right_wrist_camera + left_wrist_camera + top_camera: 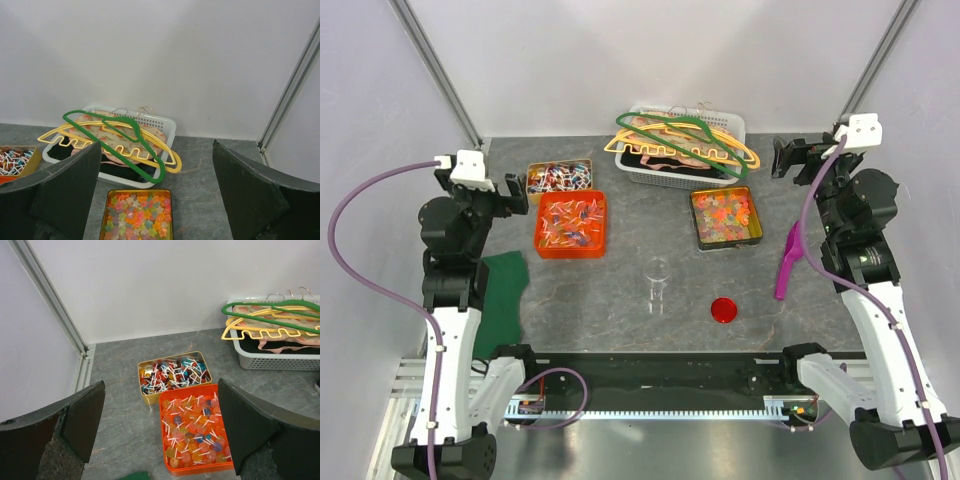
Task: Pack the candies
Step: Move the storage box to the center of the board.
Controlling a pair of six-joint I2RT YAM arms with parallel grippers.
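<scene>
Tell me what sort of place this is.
Probably a robot test cell in a lab: white panel walls on metal posts, a left arm and right arm bolted at the table's near edge, and staged props, candies and a basket of hangers.

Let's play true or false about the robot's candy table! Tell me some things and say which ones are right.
1. The left gripper and the right gripper are both open and holding nothing. True.
2. The green hanger lies flat on the table. False: it rests on top of the white basket at the back.
3. The red lid is on the jar. False: it lies on the table to the jar's right.
4. The red, blue and white candies are in a gold tin just behind the orange tray. True.
</scene>
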